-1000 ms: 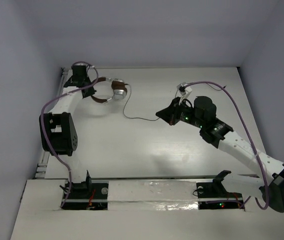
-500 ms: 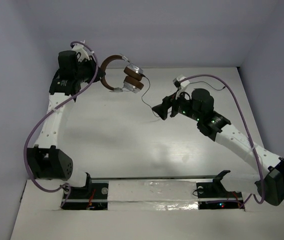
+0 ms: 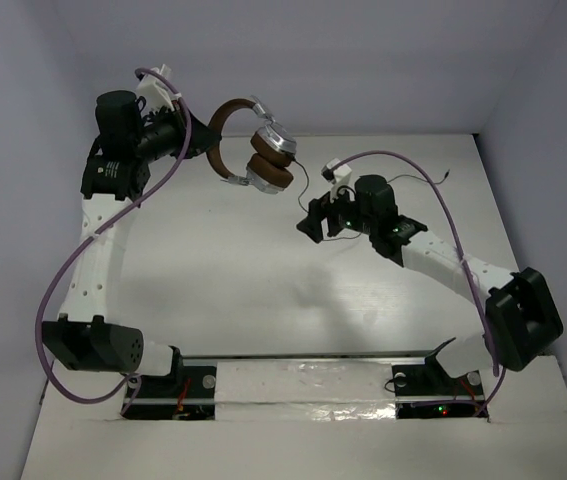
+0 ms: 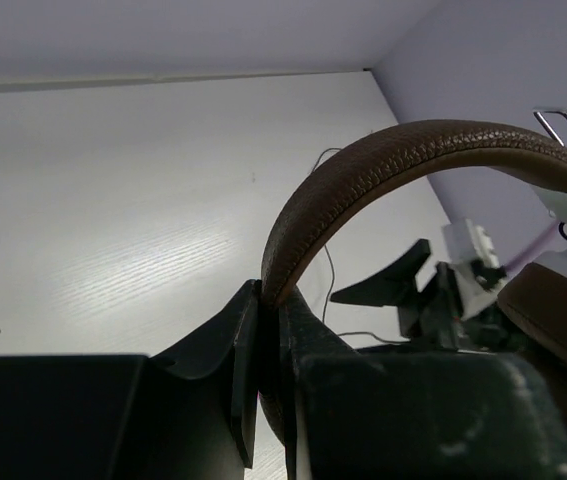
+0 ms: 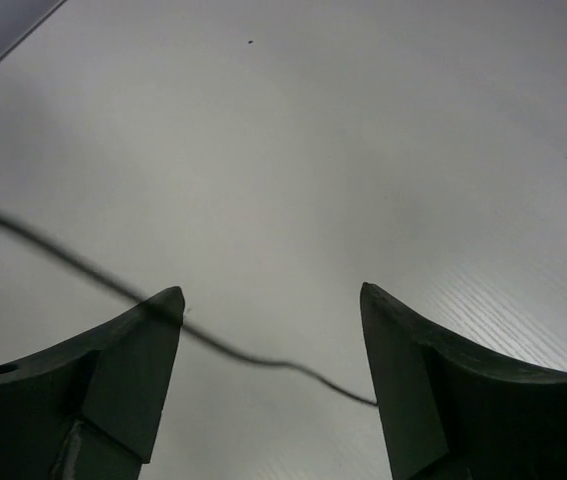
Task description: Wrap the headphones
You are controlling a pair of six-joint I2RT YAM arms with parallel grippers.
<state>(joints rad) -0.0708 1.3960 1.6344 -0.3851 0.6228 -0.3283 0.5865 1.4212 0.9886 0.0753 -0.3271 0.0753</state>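
Observation:
The headphones [image 3: 258, 150] hang in the air over the table's far left, with brown headband [image 4: 403, 160], silver cups and brown ear pads [image 4: 553, 320]. My left gripper [image 3: 201, 143] is shut on the middle of the headband [image 3: 221, 140], which stands pinched between its fingers [image 4: 268, 295]. The thin dark cord [image 3: 301, 185] drops from the cups toward my right gripper [image 3: 308, 222]. That gripper [image 5: 271, 290] is open above the table. The cord [image 5: 243, 355] runs loose across the gap between its fingers, held by neither.
Purple arm cables [image 3: 433, 195] loop over both arms. The cord's far end [image 3: 443, 176] lies near the back right of the white table [image 3: 263, 300]. Grey walls close in the back and sides.
My left arm has lifted the headphones off the table and swung them up and to the right. The right gripper has opened and moved down, toward the hanging cord.

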